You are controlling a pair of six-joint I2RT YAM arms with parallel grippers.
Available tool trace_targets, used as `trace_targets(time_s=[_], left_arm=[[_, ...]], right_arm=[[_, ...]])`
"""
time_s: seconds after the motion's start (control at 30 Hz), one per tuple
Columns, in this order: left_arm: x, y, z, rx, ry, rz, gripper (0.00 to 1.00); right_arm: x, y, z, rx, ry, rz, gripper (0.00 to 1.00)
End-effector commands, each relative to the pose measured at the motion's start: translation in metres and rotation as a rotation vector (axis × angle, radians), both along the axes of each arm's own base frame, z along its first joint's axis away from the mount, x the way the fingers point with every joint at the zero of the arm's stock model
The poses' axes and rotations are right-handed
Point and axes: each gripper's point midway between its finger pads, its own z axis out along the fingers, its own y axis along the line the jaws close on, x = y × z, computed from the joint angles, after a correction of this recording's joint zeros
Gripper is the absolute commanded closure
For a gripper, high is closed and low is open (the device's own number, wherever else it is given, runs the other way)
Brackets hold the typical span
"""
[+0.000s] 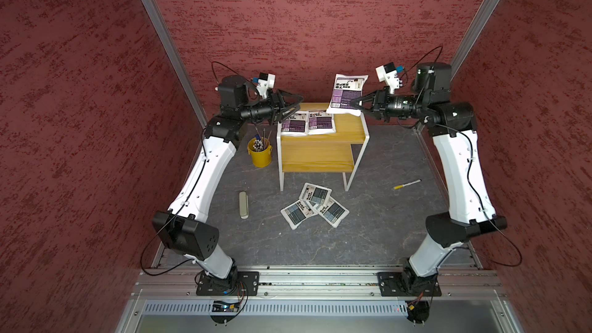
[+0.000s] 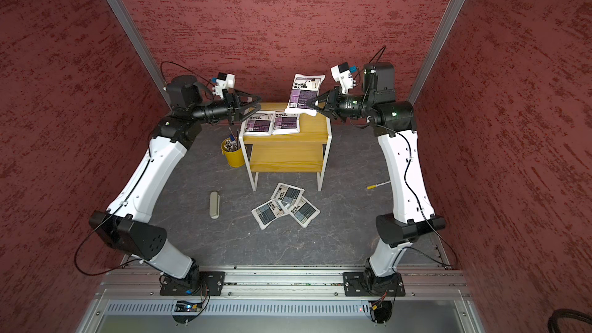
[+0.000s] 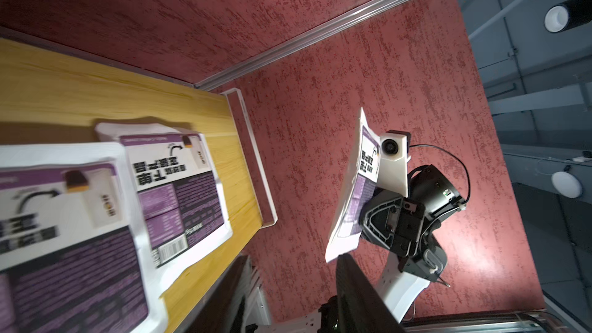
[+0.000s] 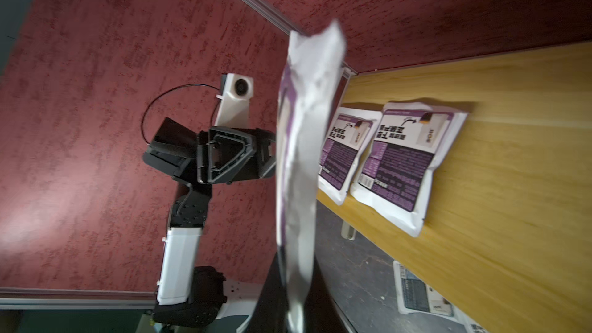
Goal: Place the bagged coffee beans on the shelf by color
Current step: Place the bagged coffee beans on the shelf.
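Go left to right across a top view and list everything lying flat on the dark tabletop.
Olive-grey oblong case → overlapping pile of three white pouches with blue-grey label blocks → yellow-and-white marker pen.

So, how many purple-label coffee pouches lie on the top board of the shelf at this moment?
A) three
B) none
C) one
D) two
D: two purple-label pouches lie flat, side by side, on the top board of the shelf, while the third purple-label pouch is held up in the air by the right end effector.
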Motion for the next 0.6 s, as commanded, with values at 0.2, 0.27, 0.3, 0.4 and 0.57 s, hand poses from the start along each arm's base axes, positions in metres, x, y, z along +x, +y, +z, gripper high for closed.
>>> trace_targets(time_s=[0.2, 0.27, 0.3, 0.4, 0.57], left_arm=[[-0.041, 0.036, -0.051, 0.205, 0.058, -0.016, 0.52], [-0.047, 0.041, -0.057, 0.225, 0.065, -0.014, 0.52], [-0.049, 0.044, -0.059, 0.231, 0.067, -0.012, 0.52], [-0.055, 0.053, -0.067, 0.236, 0.079, 0.006, 0.52], [-0.062, 0.063, -0.076, 0.223, 0.098, 0.028, 0.52]], right_arm=[[0.001, -0.024, -0.065, -0.257, 0.144, -0.067, 0.94], [0.004, -0.025, -0.071, -0.274, 0.153, -0.068, 0.94], [0.004, -0.026, -0.074, -0.281, 0.161, -0.068, 0.94], [0.008, -0.028, -0.083, -0.305, 0.177, -0.07, 0.94], [0.018, -0.038, -0.093, -0.331, 0.193, -0.093, 0.94]])
